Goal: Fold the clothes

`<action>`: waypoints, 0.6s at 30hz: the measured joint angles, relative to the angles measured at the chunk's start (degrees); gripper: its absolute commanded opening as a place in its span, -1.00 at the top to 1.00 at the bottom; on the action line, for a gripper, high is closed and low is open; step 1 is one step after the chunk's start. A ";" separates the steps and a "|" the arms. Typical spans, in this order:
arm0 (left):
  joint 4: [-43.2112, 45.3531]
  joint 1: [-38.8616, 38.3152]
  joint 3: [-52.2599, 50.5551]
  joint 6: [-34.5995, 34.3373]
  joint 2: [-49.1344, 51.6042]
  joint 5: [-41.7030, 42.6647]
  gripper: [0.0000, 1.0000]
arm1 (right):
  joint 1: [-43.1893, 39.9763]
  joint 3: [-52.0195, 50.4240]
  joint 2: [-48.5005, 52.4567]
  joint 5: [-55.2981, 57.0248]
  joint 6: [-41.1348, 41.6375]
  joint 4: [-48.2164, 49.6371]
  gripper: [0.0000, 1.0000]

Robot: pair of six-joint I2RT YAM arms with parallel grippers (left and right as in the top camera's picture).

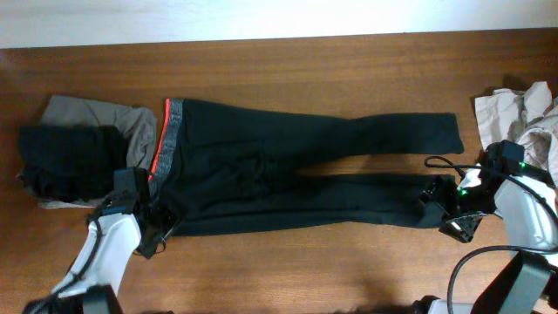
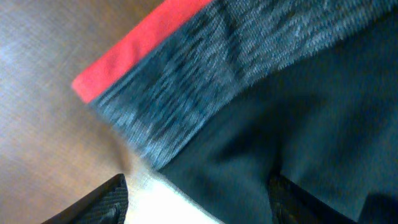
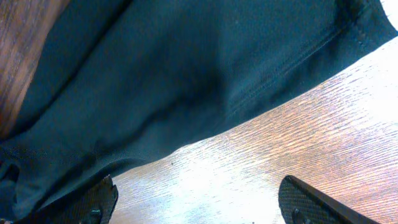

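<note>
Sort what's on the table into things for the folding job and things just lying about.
Job: black leggings, spread flat; folded stack at left; crumpled beige garment at right.
Lying about: nothing.

table (image 1: 288,61): brown wood | far edge: white strip (image 1: 261,17), possibly wall

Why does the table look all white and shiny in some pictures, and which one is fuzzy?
Left wrist: the grey waistband looks fuzzy, and light glares white on the table. Right wrist: sharper, with bright glare on the table too. Overhead: the black leggings are so dark that most fold detail is lost.
</note>
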 measured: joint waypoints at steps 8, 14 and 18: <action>3.85 0.57 2.58 -0.31 5.25 2.56 0.24 | 0.00 0.00 0.00 0.20 -0.35 0.17 -0.74; 4.59 0.68 2.84 -0.02 5.73 4.42 0.64 | 0.00 -0.04 0.00 0.24 -0.42 0.15 -0.73; 3.82 0.68 2.95 0.52 5.75 5.22 0.67 | 0.00 -0.04 0.00 0.26 -0.52 0.15 -0.73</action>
